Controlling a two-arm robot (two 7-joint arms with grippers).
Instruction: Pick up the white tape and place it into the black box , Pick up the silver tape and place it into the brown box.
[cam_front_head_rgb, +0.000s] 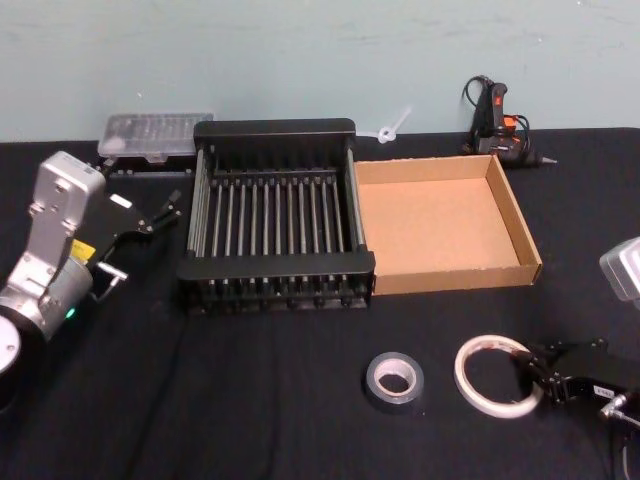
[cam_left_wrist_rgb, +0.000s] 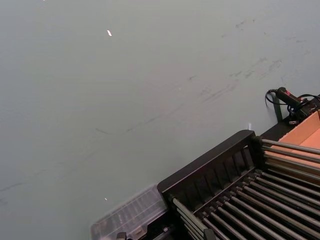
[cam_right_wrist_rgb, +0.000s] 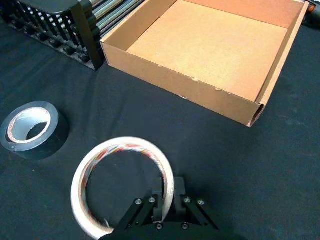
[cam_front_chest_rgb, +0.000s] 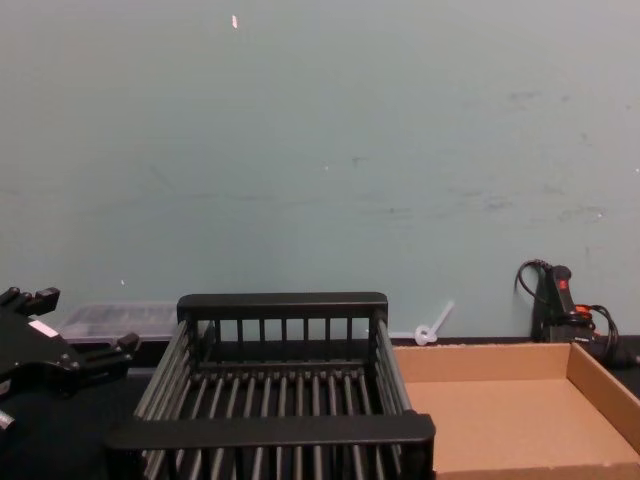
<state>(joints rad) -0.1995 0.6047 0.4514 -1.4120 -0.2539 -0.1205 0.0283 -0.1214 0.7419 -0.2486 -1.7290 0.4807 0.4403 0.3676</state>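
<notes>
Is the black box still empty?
Empty: the black box shows only bare slats; the white tape lies on the table at the right gripper.

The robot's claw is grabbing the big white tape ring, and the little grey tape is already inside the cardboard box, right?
Not quite. The silver tape lies on the table beside the white tape, not in the brown box. The head view shows this. The right end effector does grip the white ring.

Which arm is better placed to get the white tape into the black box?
Right: the right gripper already straddles the white tape's wall; the left gripper hangs beside the black box, far from it.
</notes>
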